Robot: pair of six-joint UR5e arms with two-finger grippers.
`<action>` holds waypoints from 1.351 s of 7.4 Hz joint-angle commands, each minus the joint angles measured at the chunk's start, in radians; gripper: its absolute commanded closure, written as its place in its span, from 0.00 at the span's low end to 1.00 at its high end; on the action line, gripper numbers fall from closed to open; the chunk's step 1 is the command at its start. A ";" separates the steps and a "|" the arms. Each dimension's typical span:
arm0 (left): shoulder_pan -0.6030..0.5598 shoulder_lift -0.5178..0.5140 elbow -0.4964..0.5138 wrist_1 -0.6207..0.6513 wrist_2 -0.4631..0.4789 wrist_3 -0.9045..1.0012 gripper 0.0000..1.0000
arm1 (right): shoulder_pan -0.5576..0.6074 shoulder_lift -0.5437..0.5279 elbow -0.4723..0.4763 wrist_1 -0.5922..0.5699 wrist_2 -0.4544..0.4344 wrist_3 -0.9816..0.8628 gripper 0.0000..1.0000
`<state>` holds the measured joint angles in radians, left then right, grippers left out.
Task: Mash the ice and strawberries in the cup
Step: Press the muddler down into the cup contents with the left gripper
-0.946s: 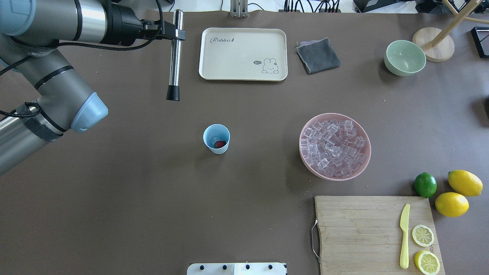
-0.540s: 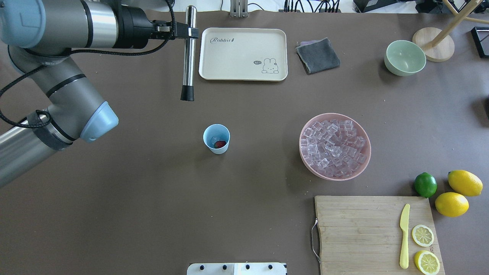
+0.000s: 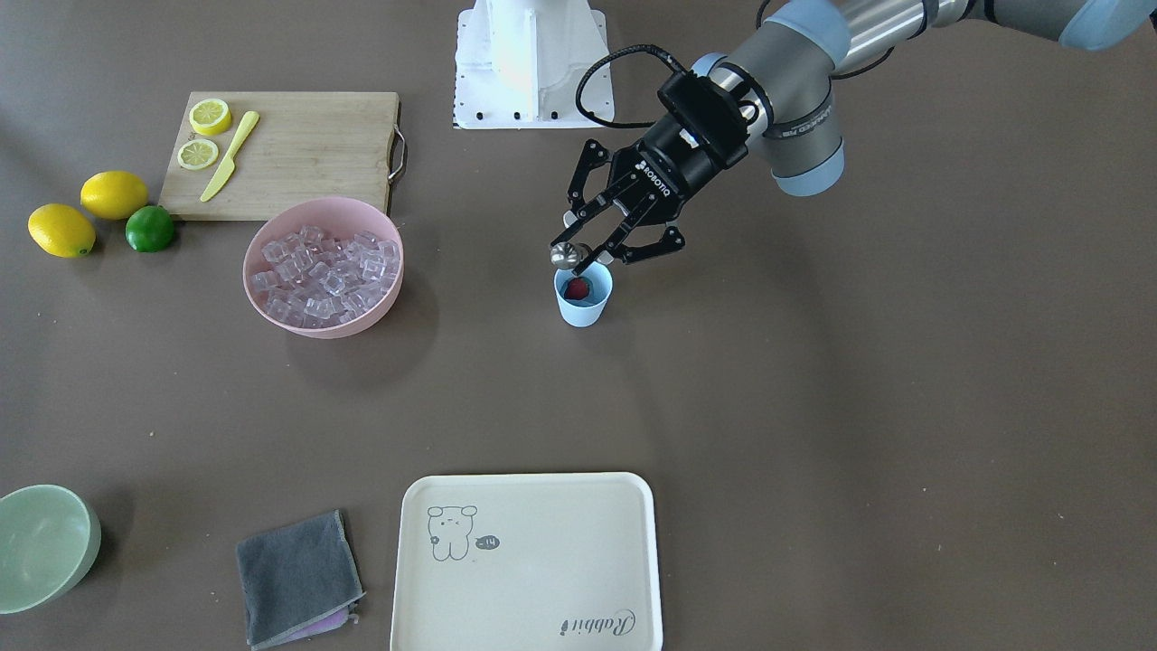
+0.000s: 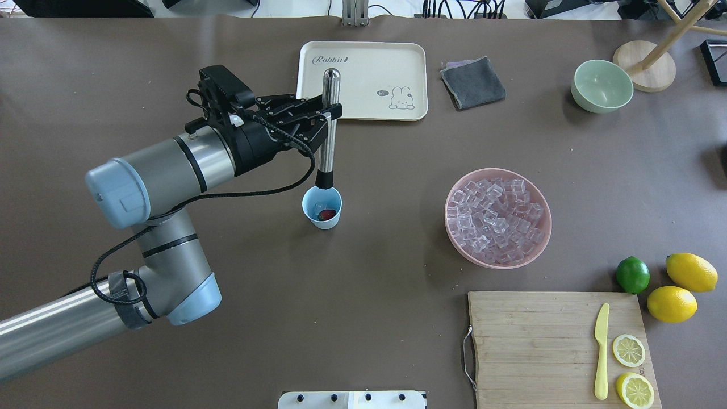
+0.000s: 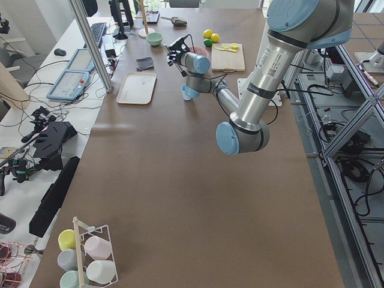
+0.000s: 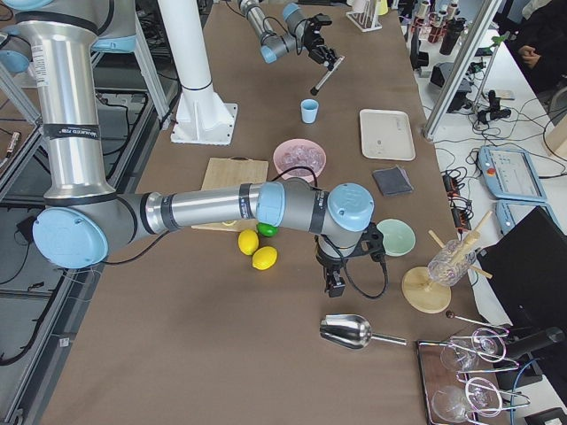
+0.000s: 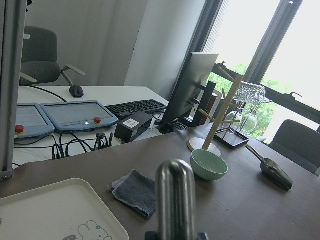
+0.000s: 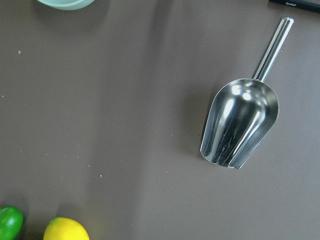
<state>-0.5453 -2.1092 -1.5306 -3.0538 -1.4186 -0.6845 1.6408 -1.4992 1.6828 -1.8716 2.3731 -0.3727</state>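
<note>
Left jaws clamp a steel muddler above the pale blue cup (red strawberry and ice inside).

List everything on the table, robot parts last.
cup: 1, pale blue, mid-table
strawberry: 1, dark red, in cup
ice: many, clear, in the pink bowl; some apparently in the cup
pink bowl: 1, pink, right of the cup
muddler: 1, steel, black-tipped, above the cup
tray: 1, cream, far edge
cloth: 1, grey, by tray
green bowl: 1, pale green, far right
cutting board: 1, wood, near right
knife: 1, yellow, on the board
lemon halves: 2, yellow, on the board
lemons: 2, yellow, beside the board
lime: 1, green, by lemons
scoop: 1, steel, table's right end
left end effector: 1, black, shut on the muddler
right end effector: 1, black, near the scoop
</note>
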 commanded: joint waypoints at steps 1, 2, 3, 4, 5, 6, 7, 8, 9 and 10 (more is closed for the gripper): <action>0.027 -0.003 0.096 -0.155 0.053 0.037 1.00 | 0.001 -0.001 0.003 0.000 0.000 -0.002 0.00; 0.025 0.006 0.113 -0.173 0.053 0.037 1.00 | 0.001 0.007 0.005 0.000 -0.006 -0.009 0.00; 0.030 -0.003 0.192 -0.256 0.056 0.037 1.00 | -0.001 0.010 -0.003 0.000 -0.009 -0.011 0.00; 0.062 -0.008 0.255 -0.354 0.100 0.036 1.00 | -0.001 0.010 -0.003 0.000 -0.005 -0.011 0.00; 0.070 -0.012 0.241 -0.364 0.110 0.030 1.00 | -0.001 0.010 -0.002 0.000 -0.003 -0.011 0.00; 0.070 0.010 0.196 -0.364 0.109 0.025 1.00 | -0.001 0.011 -0.003 0.000 -0.005 -0.011 0.00; 0.062 0.014 0.172 -0.361 0.101 0.023 1.00 | 0.001 0.011 -0.003 0.000 -0.008 -0.012 0.00; 0.051 0.014 0.150 -0.327 0.098 0.023 1.00 | 0.001 0.011 -0.003 0.000 -0.009 -0.012 0.00; 0.053 0.017 0.153 -0.326 0.099 0.026 1.00 | 0.001 0.008 -0.003 0.000 -0.009 -0.012 0.00; 0.060 0.026 0.162 -0.326 0.101 0.034 1.00 | 0.001 0.004 -0.005 0.000 -0.009 -0.029 0.00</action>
<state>-0.4895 -2.0919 -1.3723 -3.3839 -1.3188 -0.6575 1.6412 -1.4910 1.6793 -1.8715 2.3642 -0.3890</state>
